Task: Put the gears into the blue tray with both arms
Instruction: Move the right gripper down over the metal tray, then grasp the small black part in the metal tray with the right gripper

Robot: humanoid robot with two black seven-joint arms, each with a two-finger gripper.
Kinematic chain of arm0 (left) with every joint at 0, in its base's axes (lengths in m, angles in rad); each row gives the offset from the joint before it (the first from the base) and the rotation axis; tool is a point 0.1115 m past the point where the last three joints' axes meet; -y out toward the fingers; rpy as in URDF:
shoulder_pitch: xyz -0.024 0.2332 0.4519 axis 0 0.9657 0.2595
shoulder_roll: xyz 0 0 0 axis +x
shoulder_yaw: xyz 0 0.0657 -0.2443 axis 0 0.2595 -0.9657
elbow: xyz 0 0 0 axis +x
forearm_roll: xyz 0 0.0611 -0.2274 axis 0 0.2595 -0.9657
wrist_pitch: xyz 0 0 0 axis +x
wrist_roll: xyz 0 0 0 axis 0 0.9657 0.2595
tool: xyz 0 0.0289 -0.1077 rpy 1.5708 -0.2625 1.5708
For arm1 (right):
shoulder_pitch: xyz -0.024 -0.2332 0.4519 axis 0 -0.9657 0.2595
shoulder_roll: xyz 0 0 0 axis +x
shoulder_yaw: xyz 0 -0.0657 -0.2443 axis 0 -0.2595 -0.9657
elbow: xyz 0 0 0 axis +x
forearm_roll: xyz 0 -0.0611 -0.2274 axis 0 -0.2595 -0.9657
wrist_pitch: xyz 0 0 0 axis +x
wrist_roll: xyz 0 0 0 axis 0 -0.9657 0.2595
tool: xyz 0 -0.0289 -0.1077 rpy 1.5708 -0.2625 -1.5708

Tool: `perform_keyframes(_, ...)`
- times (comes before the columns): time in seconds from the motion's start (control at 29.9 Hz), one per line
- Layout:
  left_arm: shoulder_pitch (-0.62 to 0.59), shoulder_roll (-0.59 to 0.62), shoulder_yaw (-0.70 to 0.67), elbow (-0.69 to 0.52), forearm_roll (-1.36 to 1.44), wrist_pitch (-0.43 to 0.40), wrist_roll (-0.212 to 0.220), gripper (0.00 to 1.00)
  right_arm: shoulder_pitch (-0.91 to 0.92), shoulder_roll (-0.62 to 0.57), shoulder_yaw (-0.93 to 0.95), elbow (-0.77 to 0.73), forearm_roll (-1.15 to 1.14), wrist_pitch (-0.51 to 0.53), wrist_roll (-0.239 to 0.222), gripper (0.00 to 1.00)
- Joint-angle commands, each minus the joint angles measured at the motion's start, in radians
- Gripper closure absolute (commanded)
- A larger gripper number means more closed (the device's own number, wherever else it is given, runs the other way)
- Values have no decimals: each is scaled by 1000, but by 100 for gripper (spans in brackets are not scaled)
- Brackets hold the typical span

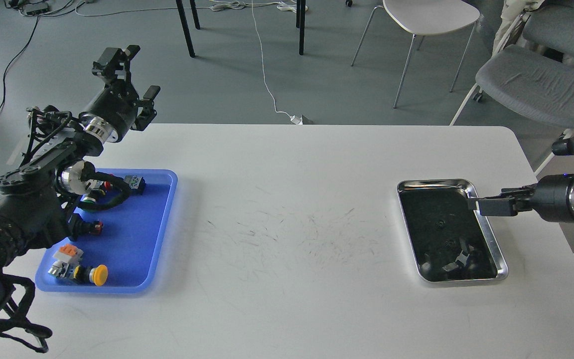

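The blue tray [135,234] lies at the table's left and holds several coloured push-button switches. At the right, the steel tray [489,238] has a dark inside where two tiny black gears [437,224] [449,243] show faintly. My left gripper [135,74] is raised above the table's far left corner, behind the blue tray, with its fingers spread open and nothing between them. My right gripper [473,204] reaches in from the right, low over the steel tray's right rim. It is seen side-on, so its two fingers cannot be told apart.
A yellow-capped push button [98,274] and an orange-topped switch [68,252] sit at the blue tray's near end. My left arm's elbow and cables hang over that tray's left side. Chairs and floor cables lie beyond the table's far edge.
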Motion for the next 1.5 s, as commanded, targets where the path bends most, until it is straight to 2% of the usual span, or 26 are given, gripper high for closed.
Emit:
perform_keyframes(0.0, 0, 2, 0, 0, 0, 0, 0, 1, 53, 45, -77, -37, -34, 1, 28, 4)
perform_keyframes(0.53, 0, 7, -2, 0, 0, 0, 0, 1, 174, 258, -291, -120, -39, -1, 59, 4)
perform_keyframes(1.04, 0, 16, -2, 0, -14, -4, 0, 1, 171, 355, -360, -204, -39, -1, 66, 5)
perform_keyframes(1.47, 0, 16, -2, 0, -14, -6, 0, 1, 157, 387, -408, -271, -37, -1, 66, 23)
